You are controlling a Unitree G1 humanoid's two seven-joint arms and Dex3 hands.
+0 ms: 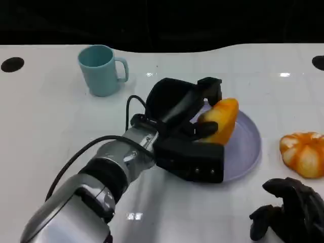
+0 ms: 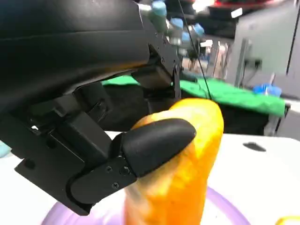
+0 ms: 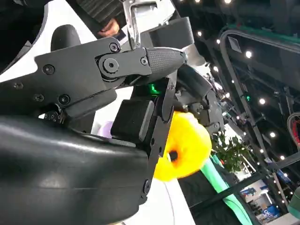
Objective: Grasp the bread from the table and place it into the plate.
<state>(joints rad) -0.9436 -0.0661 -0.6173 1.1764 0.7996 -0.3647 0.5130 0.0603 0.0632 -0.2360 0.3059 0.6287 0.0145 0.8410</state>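
At frame centre, the left hand grasps the bread upright over the plate, apparently so it can be set down inside the rim. The right hand rests at lower right, fingers curled, holding nothing, beside a bun on the desk.

From behind the right wrist, the right hand looms close, a rounded black shell with a bolted black finger stretching outward, its ribbed tip free of any object. Beyond it the other hand holds the yellow-orange bread, dark fingers wrapped over its far side. A sliver of the lilac plate peeks past the finger, against the white table.
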